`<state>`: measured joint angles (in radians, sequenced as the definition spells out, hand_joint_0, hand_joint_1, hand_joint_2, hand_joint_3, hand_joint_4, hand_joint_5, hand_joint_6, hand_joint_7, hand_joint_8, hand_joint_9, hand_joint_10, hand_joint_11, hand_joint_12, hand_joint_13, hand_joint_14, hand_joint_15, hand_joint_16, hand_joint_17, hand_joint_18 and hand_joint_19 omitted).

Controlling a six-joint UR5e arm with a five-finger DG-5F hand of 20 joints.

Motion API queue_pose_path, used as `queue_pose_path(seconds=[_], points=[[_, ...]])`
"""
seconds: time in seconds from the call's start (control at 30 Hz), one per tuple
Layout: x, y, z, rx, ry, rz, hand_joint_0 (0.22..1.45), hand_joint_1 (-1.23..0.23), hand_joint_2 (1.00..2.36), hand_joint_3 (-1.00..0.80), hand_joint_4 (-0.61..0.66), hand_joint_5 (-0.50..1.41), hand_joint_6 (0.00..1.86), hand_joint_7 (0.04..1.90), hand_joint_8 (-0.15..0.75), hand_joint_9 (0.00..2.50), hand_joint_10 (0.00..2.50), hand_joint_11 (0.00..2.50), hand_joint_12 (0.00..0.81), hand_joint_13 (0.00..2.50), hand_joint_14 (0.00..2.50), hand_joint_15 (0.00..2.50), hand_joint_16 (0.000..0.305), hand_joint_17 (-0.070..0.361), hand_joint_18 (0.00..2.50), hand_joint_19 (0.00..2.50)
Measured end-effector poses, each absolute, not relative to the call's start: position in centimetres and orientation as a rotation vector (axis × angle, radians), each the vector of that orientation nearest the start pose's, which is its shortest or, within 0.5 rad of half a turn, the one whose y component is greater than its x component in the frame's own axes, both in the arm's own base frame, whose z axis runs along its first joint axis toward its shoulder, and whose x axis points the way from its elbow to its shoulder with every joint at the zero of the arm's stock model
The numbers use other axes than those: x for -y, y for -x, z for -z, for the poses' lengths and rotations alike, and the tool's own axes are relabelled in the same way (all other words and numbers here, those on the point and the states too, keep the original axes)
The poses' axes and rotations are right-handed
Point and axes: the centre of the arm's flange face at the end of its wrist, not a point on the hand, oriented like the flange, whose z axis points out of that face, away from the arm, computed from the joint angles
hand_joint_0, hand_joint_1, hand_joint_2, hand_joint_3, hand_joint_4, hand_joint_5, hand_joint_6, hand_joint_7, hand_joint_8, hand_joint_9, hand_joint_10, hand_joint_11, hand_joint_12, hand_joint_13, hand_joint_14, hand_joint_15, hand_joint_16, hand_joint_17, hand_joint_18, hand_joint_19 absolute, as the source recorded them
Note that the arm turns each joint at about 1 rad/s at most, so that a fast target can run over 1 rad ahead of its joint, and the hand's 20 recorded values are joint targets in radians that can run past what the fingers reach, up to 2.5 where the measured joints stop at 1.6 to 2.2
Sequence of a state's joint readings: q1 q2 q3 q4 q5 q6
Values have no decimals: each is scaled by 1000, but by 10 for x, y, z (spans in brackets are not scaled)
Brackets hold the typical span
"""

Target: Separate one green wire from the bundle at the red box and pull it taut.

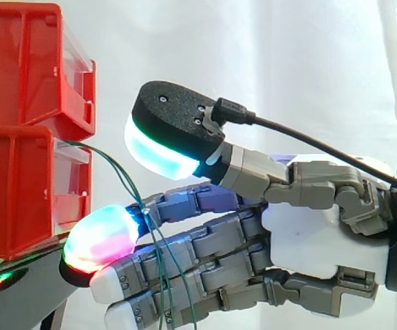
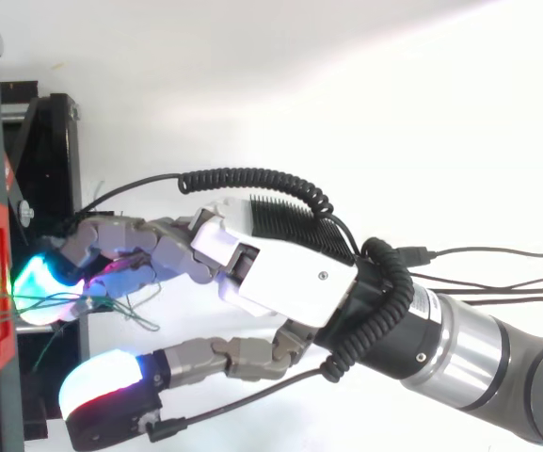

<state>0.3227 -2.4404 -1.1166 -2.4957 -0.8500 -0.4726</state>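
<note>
From red box (image 1: 20,192), green wires (image 1: 126,182) downward

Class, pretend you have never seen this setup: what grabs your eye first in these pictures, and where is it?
The robot hand coming in from the right stands out most, its thick fingertips glowing pink, red and cyan close to the red bins at the left. Next come the thin green wires, trailing from the bins down across the straight fingers.

Glossy, seemingly plastic red bins (image 1: 33,130)
</note>
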Motion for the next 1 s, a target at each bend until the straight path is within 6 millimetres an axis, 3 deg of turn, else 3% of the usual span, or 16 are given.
queue_pose_path(seconds=[0.7, 1.0], points=[[-63, -793, -193, -1002, -1138, -737, 563, -557, 1006, -437, 259, -101, 504, 988, 264, 936, 9, 258, 352, 873, 15, 386, 47, 106, 541, 434], [-65, -792, -204, -996, -1146, -745, 593, -600, 1011, -380, 204, -84, 503, 1187, 257, 940, 10, 273, 340, 879, 18, 410, 47, 105, 545, 454]])
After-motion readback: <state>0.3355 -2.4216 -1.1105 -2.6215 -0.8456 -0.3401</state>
